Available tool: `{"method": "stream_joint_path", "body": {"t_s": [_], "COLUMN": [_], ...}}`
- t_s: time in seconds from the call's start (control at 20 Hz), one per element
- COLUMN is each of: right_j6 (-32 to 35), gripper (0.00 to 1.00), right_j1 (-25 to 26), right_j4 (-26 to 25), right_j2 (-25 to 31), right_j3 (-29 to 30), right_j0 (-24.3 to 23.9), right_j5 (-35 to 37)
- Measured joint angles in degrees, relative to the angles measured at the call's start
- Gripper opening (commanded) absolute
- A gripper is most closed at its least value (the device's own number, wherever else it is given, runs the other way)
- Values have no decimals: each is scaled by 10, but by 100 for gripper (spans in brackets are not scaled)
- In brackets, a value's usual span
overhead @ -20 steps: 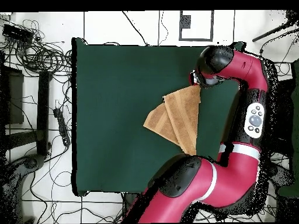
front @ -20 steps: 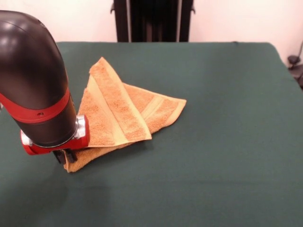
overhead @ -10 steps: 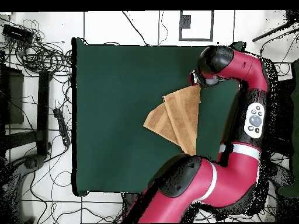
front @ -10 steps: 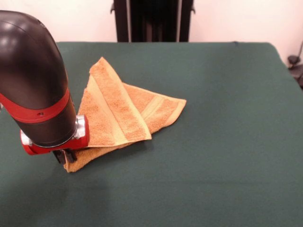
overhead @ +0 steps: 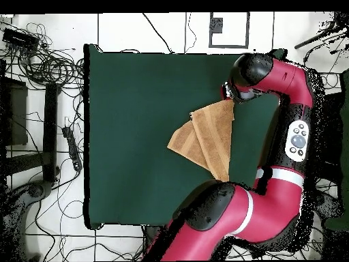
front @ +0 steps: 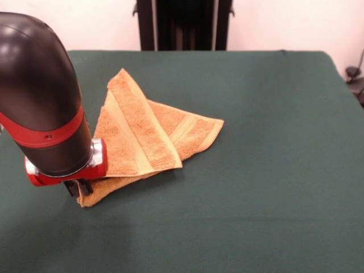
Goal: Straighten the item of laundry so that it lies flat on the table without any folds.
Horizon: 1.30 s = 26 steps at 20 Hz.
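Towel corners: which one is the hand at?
The corner nearest the camera in the front view, the towel's low tip. The hand sits right on it; the other corners lie clear of the arm.

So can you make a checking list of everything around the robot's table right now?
Surface: green table, bare apart from the towel.
Job's things: orange-tan towel lies folded over itself in a rough triangle, ribbed bands showing; not flat yet.
Clutter: nothing seen on the table.
Grippers: gripper sits at the towel's near corner, mostly hidden under the arm's wrist; it is shut.
Cables: tangled black cables on the floor beside the table.
Surroundings: pale wall, dark pedestal behind the table, tiled floor.
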Motion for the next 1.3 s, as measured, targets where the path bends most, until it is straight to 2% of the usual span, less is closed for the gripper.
{"method": "stream_joint_path", "body": {"t_s": [0.45,1.3], "right_j6": [0,0], "gripper": [0,0], "right_j1": [0,-10], "right_j4": [21,23], "right_j2": [0,0], "right_j3": [0,0], "right_j0": [-18,-51], "right_j5": [0,7]}}
